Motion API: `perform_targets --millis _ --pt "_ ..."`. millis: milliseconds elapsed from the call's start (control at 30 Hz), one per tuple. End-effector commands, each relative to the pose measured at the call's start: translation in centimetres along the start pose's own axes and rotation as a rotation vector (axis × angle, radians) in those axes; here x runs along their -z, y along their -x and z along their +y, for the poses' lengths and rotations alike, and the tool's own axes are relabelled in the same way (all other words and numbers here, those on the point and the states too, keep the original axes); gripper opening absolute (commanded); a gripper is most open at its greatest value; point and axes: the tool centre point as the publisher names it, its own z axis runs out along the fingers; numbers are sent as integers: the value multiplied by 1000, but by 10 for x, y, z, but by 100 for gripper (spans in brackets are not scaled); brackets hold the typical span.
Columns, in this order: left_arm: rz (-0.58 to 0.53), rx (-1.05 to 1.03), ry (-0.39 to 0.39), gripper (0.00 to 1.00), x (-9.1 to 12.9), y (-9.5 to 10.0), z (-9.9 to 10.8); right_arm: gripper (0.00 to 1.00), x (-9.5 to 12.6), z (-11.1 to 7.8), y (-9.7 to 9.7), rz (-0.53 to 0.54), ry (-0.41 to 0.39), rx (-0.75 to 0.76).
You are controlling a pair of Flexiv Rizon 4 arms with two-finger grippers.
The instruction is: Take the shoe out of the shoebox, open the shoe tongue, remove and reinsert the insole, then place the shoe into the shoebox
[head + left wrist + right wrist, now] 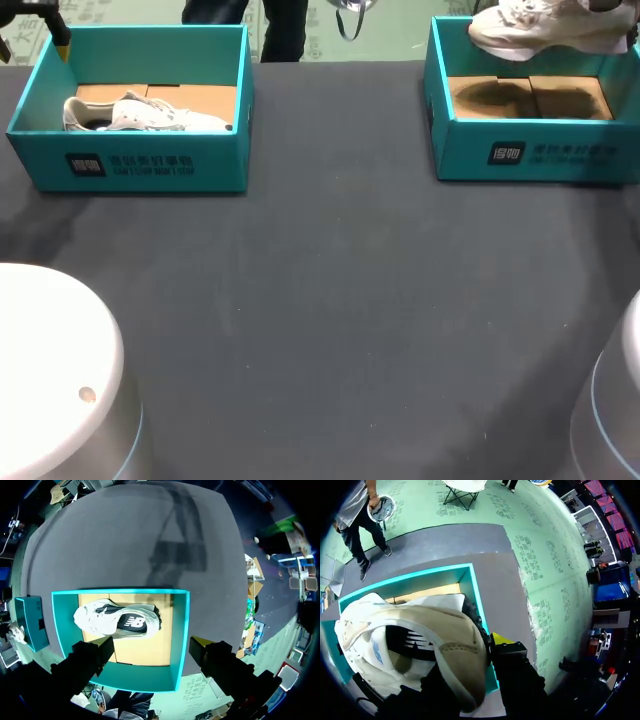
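Two teal shoeboxes stand at the table's far edge. In the left shoebox [140, 165] a white shoe [145, 113] stands on its sole. My left gripper [60, 35] hangs above that box's back left corner. In the left wrist view it [152, 652] is open, with the box [182, 630] and the shoe [117, 619] below it. My right gripper [470, 665] is shut on a second white and beige shoe [420, 645], one yellow fingertip [500, 639] showing beside its sole. This shoe [545, 28] hangs over the back of the right shoebox [530, 155], which holds only its brown cardboard floor.
The dark grey table [340, 300] stretches from the boxes to the front edge. My two arm bases, white and rounded, stand at the front left [50, 380] and front right [620, 400] corners.
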Motion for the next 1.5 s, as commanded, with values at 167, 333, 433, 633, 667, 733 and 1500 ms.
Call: perform_targets --millis 167,333,433,633,667,733,1500 --pt "2 -1 2 100 0 0 -1 0 46 -25 -8 39 -11 27" --pt "2 -1 2 100 0 0 -1 0 71 -57 -23 47 -3 35" --pt "2 -1 2 100 0 0 -1 0 89 -84 -33 52 12 24" --pt "2 -1 2 100 0 0 -1 0 110 -136 -55 68 8 10" --pt "2 -1 2 100 0 0 -1 0 111 -144 -59 60 6 4" --pt "2 -1 2 100 0 0 -1 0 113 -161 -66 69 6 0" --pt "2 -1 2 100 0 0 -1 0 114 -376 -120 40 -15 28"
